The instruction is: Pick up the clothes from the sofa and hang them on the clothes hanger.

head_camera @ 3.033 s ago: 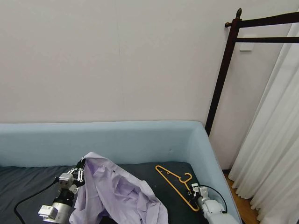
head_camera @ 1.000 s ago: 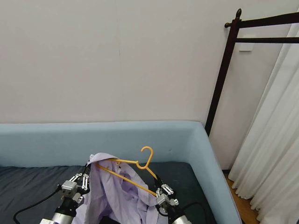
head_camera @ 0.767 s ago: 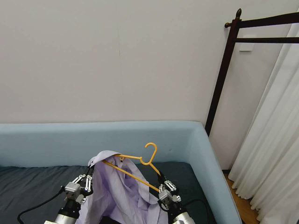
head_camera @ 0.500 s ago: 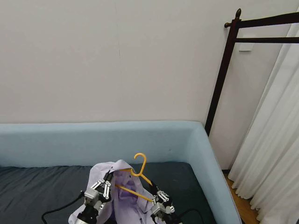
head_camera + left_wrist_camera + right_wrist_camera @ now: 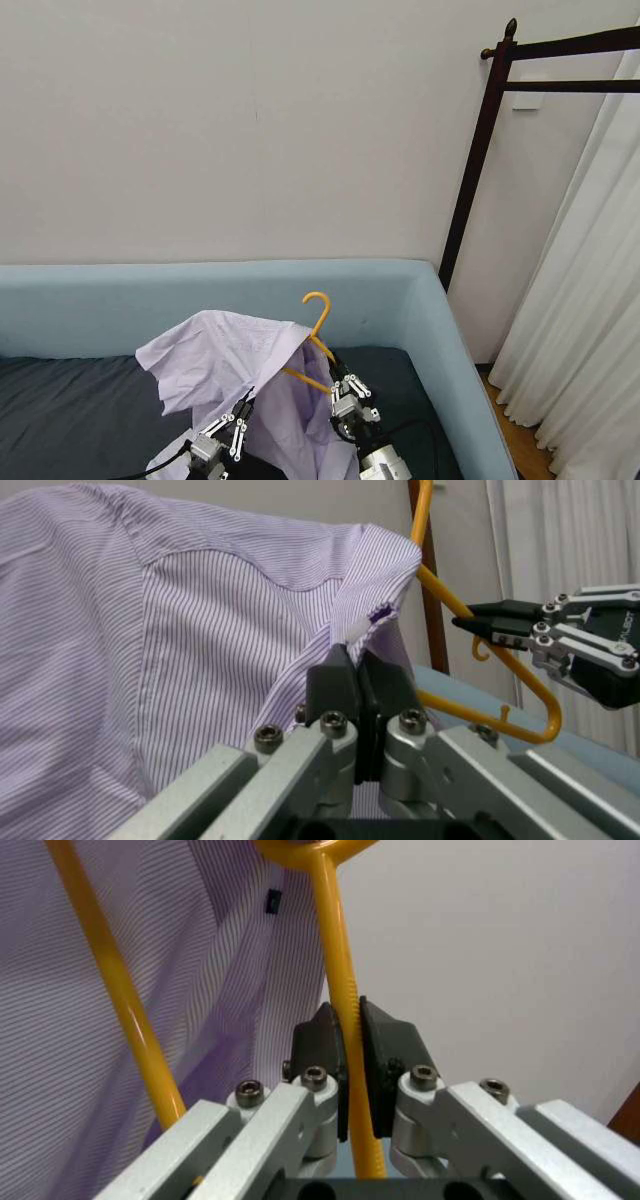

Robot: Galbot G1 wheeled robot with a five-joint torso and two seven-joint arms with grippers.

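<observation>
**Shirt draped on hanger, both grippers clamped, above sofa**

Left gripper (image 5: 238,420) is high over the sofa seat (image 5: 60,400). Its jaws are clenched on a front edge of the purple striped shirt (image 5: 225,350); the left wrist view shows the cloth pinched flat between them. From the left jaws the shirt rises and spreads out above them, draped over the near end of the orange hanger (image 5: 321,318). More cloth hangs down between the two sets of jaws.

Right gripper (image 5: 345,382) is just beside the left one. Its jaws grasp the hanger; in the right wrist view the orange rod runs straight through the pinch with both pads touching it. The hook stands above the right jaws, upright and tilted a little. A second orange bar passes beside the right jaws, with striped cloth behind it.

The left wrist view shows the right gripper (image 5: 470,622) beyond the left jaws, its tips closed on the orange bar where it comes out of the shirt's edge.

Shirt and hanger are both held clear of the seat. The light blue sofa back (image 5: 100,300) lies beyond both sets of jaws. The dark wooden clothes rack (image 5: 478,150) stands well apart from the right jaws, past the sofa's end, with a white curtain (image 5: 590,300) beside it.
</observation>
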